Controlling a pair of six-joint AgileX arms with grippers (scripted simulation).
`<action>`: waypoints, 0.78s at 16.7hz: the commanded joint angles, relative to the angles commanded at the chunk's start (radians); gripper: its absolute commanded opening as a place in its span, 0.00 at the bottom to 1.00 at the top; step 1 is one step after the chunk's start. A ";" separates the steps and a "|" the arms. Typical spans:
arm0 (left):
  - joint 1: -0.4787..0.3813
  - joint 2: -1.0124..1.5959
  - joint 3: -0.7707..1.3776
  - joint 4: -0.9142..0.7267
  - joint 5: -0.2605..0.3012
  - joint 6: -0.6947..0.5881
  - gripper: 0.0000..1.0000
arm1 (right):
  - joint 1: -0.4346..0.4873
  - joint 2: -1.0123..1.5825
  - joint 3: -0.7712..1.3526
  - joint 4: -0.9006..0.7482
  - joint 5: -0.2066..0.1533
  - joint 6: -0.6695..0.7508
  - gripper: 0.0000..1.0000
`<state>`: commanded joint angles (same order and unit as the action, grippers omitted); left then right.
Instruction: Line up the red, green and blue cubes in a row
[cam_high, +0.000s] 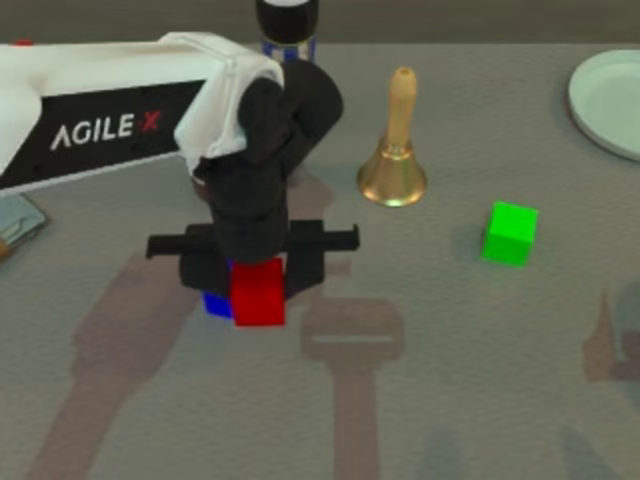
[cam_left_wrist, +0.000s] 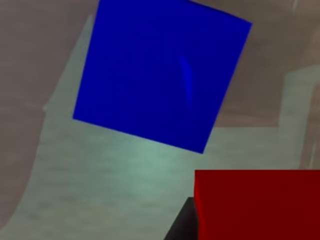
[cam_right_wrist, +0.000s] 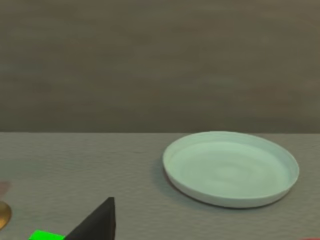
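While my left claw (cam_high: 258, 290) grips the red cube (cam_high: 258, 292) above the blue cube (cam_high: 217, 304), a bell (cam_high: 394, 146) stands nearby.

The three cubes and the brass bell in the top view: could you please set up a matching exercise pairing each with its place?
Things:
1. red cube
2. blue cube
3. green cube
4. brass bell

Places:
A. alone on the table's right half, short of the white plate
B. upright near the middle, far side
C. at the left gripper
D. mostly hidden under the left arm, just left of another cube

Pairs: 1-C, 2-D, 3-A, 4-B
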<state>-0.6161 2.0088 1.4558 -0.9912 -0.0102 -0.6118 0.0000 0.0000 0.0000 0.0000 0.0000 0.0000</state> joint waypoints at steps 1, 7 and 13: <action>0.000 0.011 -0.026 0.039 0.000 -0.001 0.00 | 0.000 0.000 0.000 0.000 0.000 0.000 1.00; -0.004 0.045 -0.099 0.146 0.002 -0.002 0.00 | 0.000 0.000 0.000 0.000 0.000 0.000 1.00; -0.004 0.045 -0.099 0.146 0.002 -0.002 0.30 | 0.000 0.000 0.000 0.000 0.000 0.000 1.00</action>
<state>-0.6203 2.0542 1.3565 -0.8456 -0.0081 -0.6133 0.0000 0.0000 0.0000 0.0000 0.0000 0.0000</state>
